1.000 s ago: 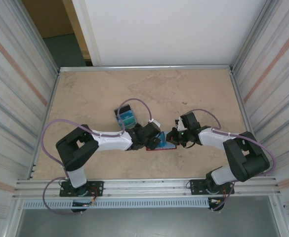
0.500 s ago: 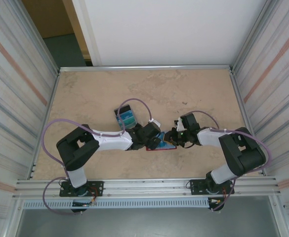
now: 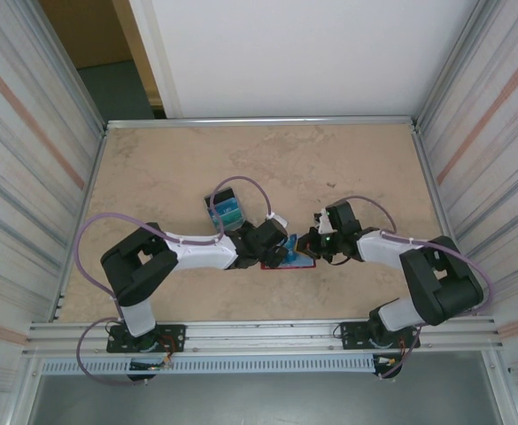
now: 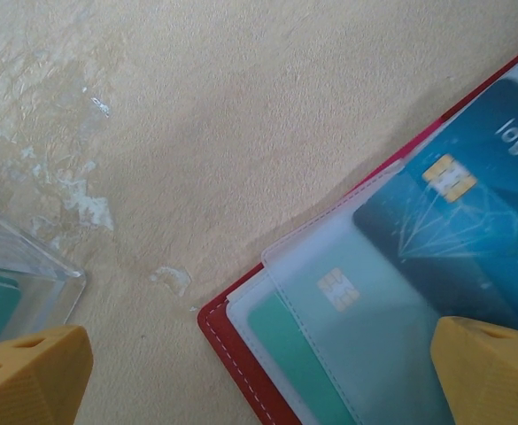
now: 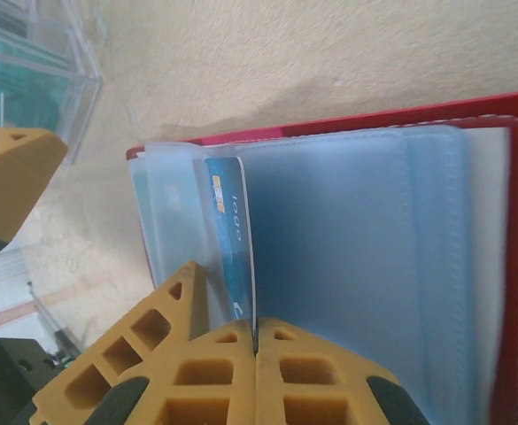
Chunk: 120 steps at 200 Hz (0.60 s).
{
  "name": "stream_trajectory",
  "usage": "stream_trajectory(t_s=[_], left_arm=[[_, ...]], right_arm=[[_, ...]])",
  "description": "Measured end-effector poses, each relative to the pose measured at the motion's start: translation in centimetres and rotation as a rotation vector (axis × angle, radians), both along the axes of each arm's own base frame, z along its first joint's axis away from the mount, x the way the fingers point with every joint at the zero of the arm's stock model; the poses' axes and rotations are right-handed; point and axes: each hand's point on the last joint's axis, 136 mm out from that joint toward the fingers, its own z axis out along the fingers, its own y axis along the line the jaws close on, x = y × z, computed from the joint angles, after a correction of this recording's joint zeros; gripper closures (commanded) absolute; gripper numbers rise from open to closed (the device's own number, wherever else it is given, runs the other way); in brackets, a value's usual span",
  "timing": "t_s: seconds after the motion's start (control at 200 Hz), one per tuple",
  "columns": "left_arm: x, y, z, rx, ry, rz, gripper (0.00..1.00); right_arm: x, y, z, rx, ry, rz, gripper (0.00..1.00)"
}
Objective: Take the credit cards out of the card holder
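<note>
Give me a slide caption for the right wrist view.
The right gripper, shut on the edge of a blue card, at the open red card holder.

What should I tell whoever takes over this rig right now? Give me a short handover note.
Left gripper: open, hovering over a corner of the card holder, holding nothing.
Right gripper: shut on the edge of a blue card.
Things: the holder lies open on the table between the arms; a clear box sits beyond the left gripper.
Done: holder opened, blue card pinched but not yet clear of the holder.
Left: draw that card out, then the sleeved ones, a teal card among them.
</note>
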Motion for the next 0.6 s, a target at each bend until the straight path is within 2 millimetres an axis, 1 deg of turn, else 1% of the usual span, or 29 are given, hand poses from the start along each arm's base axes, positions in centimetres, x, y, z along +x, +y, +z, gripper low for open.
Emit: stream_trajectory(t_s=[0.256,0.366,0.461,0.526,0.601], left_arm=[[-0.3,0.5,0.3,0.004,0.003,0.001,0.01],[-0.6,1.0,0.8,0.005,0.004,0.001,0.01],[-0.7,1.1,2.1,-0.013,-0.008,0.002,0.01],[-0.6,1.2,3.5,-0.040,-0.027,0.003,0.01],[-0.6,1.3,5.5,-0.076,-0.058,0.008,0.01]], right_arm=[[-0.1,-2.0,0.9,-0.101,-0.042,-0.018,1.00],[-0.4,-2.8,1.5,-0.143,-0.072,-0.019,1.00],[-0.6,-3.4,2.2,-0.171,-0.105,-0.014,1.00],[-0.8,-3.7,2.8,-0.181,-0.133,-0.006,1.00],[-0.7,-3.7,4.0,-0.180,-0.173,0.005,1.00]])
